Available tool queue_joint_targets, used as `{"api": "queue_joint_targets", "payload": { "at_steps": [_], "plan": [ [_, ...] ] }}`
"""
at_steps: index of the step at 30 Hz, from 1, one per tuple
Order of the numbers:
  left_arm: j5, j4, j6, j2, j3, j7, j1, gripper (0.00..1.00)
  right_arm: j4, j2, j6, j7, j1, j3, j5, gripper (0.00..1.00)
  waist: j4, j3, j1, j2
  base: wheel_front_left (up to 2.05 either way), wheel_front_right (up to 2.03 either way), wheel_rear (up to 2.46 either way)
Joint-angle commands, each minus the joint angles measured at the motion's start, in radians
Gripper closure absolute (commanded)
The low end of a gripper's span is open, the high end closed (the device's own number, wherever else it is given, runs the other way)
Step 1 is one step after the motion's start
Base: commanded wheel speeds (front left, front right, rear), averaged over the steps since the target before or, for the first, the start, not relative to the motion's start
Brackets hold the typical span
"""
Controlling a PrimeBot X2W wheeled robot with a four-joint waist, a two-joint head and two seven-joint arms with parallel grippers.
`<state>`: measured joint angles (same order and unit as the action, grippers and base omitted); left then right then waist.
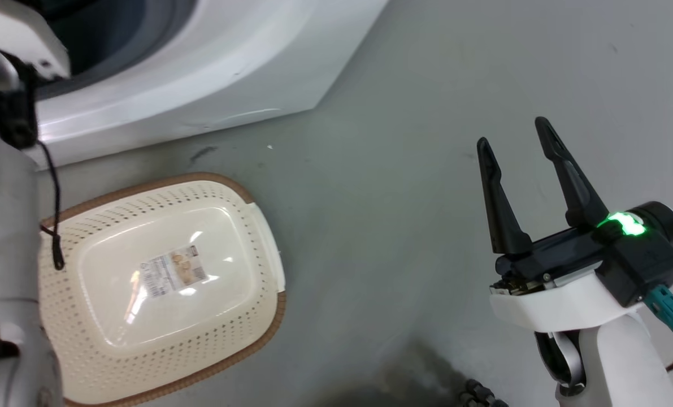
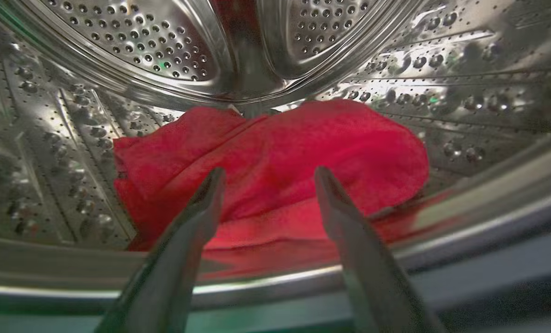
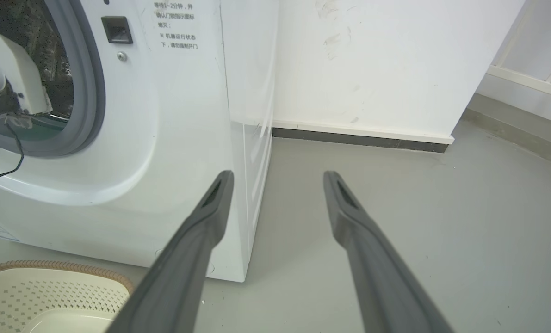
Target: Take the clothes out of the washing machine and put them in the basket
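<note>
Two grippers are being held wide open, and nothing is being gripped by either.

Farthest left, the pale left forearm [image 1: 3,226] is being extended into the mouth of the washing machine [image 1: 200,62]. The left gripper [image 2: 269,171] is being pointed into the perforated steel drum [image 2: 164,41], with its fingers spread far apart. The clothes [image 2: 275,148] are being shown as one red heap on the drum's lower wall, just ahead of the fingertips. Whether the tips are touching the fabric cannot be told. The heap's long axis is being laid crosswise to the fingers. It is running from beyond the left finger to well past the right one, and its rounded end is pointing that way.

Further right, the basket [image 1: 144,186] is being rested open side up on the grey floor [image 1: 370,198], just before the machine. It is lying well apart from the right gripper [image 1: 512,131], off to that gripper's left. Its long axis is being run roughly along the washer's front, and a label is being shown on its base.

Farthest right, the right gripper is being held above the floor. Its fingers are being aimed past the machine's front corner towards the white wall [image 3: 372,60].
</note>
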<state>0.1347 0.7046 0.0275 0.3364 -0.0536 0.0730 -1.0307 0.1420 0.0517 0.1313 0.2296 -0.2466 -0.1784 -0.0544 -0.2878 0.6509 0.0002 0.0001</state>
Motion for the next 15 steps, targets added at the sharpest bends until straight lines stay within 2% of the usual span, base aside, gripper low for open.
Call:
{"api": "queue_joint_targets", "payload": {
  "at_steps": [1, 8, 15],
  "plan": [
    [-0.006, 0.018, 0.007, 0.019, -0.001, -0.024, -0.044, 0.0, -0.008, -0.003, -0.001, 0.009, -0.021, -0.007, -0.01, 0.0, -0.051, 0.045, -0.0002, -0.0001, 0.0, 0.0, 0.0],
    [-0.025, 0.112, 0.024, 0.095, 0.028, -0.186, -0.24, 0.0, -0.048, -0.003, -0.001, 0.029, -0.054, -0.044, -0.056, 0.0, -0.109, 0.084, -0.0002, -0.0001, 0.0, 0.0, 0.0],
    [-0.054, 0.15, 0.024, 0.144, 0.067, -0.381, -0.377, 0.0, -0.064, -0.003, -0.001, 0.035, -0.073, -0.076, -0.092, 0.0, -0.148, 0.129, -0.0002, -0.0001, 0.0, 0.0, 0.0]
  ]
}}
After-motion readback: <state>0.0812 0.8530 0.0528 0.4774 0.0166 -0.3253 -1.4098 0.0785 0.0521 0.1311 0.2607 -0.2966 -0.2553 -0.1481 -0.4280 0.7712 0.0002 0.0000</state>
